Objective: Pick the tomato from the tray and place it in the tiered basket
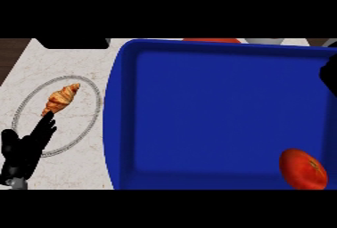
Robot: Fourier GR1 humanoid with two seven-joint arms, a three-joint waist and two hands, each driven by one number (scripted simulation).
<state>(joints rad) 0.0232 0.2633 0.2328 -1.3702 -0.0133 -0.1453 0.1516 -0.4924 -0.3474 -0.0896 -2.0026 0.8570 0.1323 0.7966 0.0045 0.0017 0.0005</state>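
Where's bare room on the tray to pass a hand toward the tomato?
Most of the blue tray floor is bare, from its left wall across to the tomato in the near right corner. The counter beyond the plate is bare too. Crowded: the plate, with the croissant and the open left hand over it.

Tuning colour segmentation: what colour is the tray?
The tray is solid deep blue; the head view shows it best.

Tomato in corner of blue tray (near right), croissant on plate, left hand open
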